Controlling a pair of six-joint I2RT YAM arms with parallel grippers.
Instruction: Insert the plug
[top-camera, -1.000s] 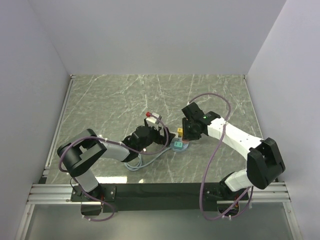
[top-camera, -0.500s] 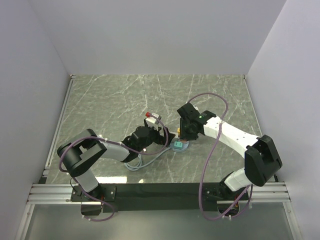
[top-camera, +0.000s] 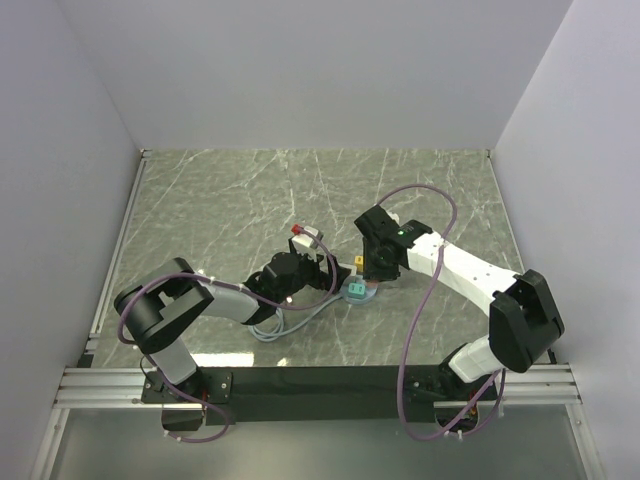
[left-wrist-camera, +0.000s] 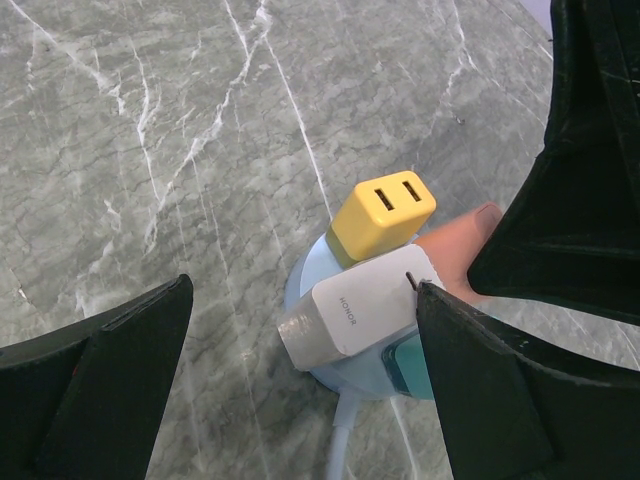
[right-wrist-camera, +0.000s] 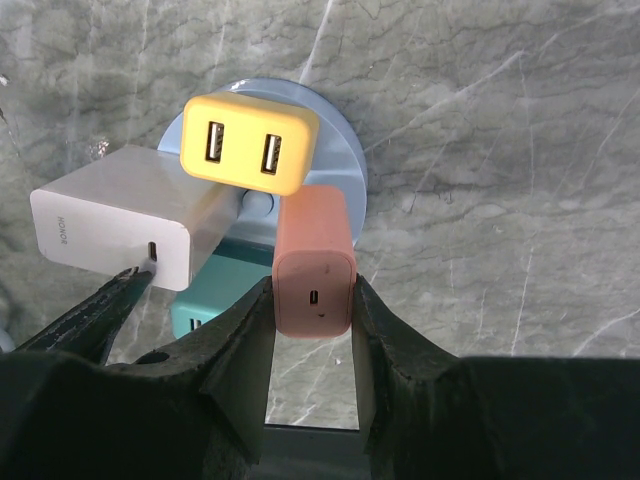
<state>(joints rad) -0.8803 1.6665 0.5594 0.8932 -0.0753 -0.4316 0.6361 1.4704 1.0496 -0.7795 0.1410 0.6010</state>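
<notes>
Right gripper (right-wrist-camera: 313, 300) pinches the salmon charger plug (right-wrist-camera: 314, 250) against the round blue socket hub (right-wrist-camera: 340, 140) on the bench (top-camera: 250, 190); it looks not yet seated, so pressing home remains. Left gripper (left-wrist-camera: 303, 295) stands spread around the hub.

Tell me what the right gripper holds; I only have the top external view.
Observer: The right gripper is shut on a salmon-pink plug.
Operator: List what sits beside it.
Observer: A yellow two-port charger, a white charger and a teal one sit on the round blue hub.
Operator: Report the other arm.
Observer: The left gripper is open, its fingers either side of the white charger.
</notes>
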